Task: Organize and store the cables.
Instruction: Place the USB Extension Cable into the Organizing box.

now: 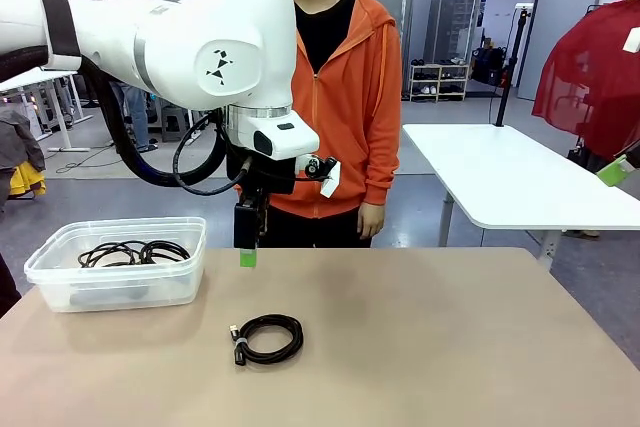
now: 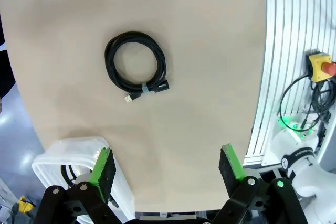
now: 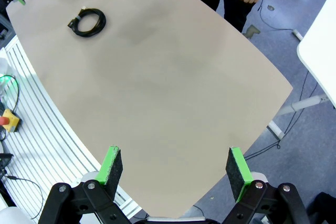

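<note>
Tan tabletop (image 1: 420,347) was mostly bare, person in an orange hoodie (image 1: 345,97) stood at the far side, hands down, not involved. Left arm (image 1: 170,37) reached over the middle from the left, its left gripper (image 1: 248,247) pointed down above the tabletop, fingers wide apart and holding nothing; the left wrist view showed the same, green pads (image 2: 103,165) well apart. Right gripper (image 3: 175,169) hung high above the tabletop's right part, fingers wide too, nothing between them. Clear plastic bin (image 1: 60,282) sat at the left edge, already holding a few black cables (image 1: 130,251). One coiled cable (image 1: 268,337) lay flat on the tabletop, a little farther from the robot than the left gripper and slightly right of it, well apart from the bin; plugs bunched at its left side in the front view. Likely step: left arm picks this coil for the bin. Best done by coming straight down over the banded section by the plugs (image 2: 147,88), one finger inside the loop and one outside, closing on all the strands so the coil doesn't unwind on lift.
</note>
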Controlling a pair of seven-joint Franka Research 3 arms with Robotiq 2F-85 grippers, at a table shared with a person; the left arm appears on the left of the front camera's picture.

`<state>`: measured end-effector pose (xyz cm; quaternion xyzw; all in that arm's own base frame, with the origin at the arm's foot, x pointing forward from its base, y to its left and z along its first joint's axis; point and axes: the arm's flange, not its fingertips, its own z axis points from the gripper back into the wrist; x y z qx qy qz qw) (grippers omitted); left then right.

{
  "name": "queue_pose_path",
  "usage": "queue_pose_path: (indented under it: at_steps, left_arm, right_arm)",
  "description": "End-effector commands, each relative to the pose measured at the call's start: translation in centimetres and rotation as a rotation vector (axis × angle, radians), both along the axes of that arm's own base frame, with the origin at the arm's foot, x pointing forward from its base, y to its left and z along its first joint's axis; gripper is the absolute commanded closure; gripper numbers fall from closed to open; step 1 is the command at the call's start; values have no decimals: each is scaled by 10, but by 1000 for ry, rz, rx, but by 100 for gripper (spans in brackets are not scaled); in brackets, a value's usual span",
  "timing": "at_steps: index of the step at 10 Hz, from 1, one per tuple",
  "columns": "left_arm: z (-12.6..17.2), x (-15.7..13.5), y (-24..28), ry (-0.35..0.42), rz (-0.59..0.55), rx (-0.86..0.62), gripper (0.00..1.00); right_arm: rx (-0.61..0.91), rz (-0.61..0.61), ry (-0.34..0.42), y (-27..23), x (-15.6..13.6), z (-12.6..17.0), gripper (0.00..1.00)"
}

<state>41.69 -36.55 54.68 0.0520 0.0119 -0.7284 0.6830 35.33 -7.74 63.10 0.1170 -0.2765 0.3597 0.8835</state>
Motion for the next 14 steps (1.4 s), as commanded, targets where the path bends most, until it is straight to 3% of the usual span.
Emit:
queue_pose_path:
  at_steps: [1, 4, 8, 13, 14]
  left_arm:
    - [0, 0, 0, 0, 0, 0, 0]
    - [-39, 37, 22, -33, 105, -97, 0]
    - [-91, 47, 36, -18, 111, -134, 0]
    - [-105, 42, 36, -3, 125, -134, 0]
    - [-101, 35, 35, 79, 100, -82, 0]
  right_arm:
    - [-8, 3, 4, 0, -2, 0, 0]
    - [-8, 3, 4, 0, -2, 0, 0]
    - [-8, 3, 4, 0, -2, 0, 0]
    - [-8, 3, 4, 0, -2, 0, 0]
    - [-8, 3, 4, 0, -2, 0, 0]
